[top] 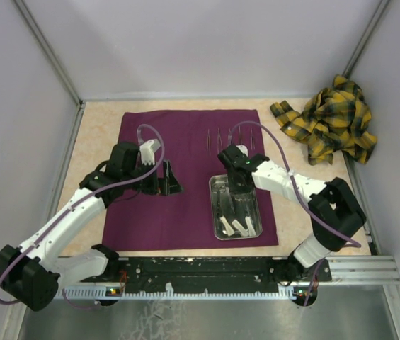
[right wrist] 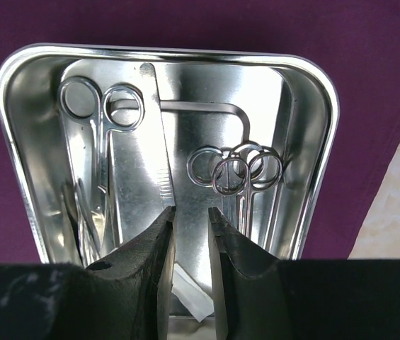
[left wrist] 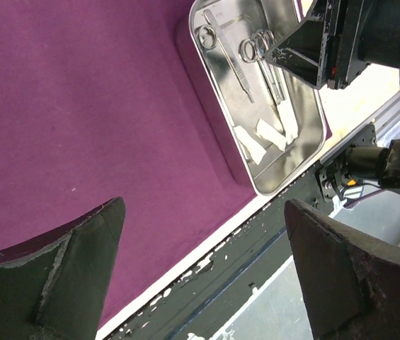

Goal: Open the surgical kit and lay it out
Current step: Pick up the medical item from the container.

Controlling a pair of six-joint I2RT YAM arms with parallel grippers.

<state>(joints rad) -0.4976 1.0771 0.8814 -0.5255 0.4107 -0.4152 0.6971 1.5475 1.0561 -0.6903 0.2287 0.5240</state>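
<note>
The dark purple cloth (top: 157,134) lies spread flat on the table. On its near right part sits the steel tray (top: 217,212) of the surgical kit. In the right wrist view the tray (right wrist: 164,51) holds scissors (right wrist: 99,152), a flat ribbed handle (right wrist: 158,142), a cluster of ring-handled instruments (right wrist: 248,195) and white pieces (right wrist: 189,294). My right gripper (right wrist: 189,211) hangs just over the tray, its jaws a narrow gap apart with nothing between them; its left fingertip is right beside the ribbed handle. Several thin instruments (top: 231,138) lie in a row at the cloth's far edge. My left gripper (left wrist: 203,205) stands wide open and empty over the cloth's near part (left wrist: 79,106), left of the tray (left wrist: 284,180).
A crumpled yellow plaid cloth (top: 330,117) lies in the back right corner. The black mounting rail (top: 200,269) runs along the near table edge. Walls close in the table on three sides.
</note>
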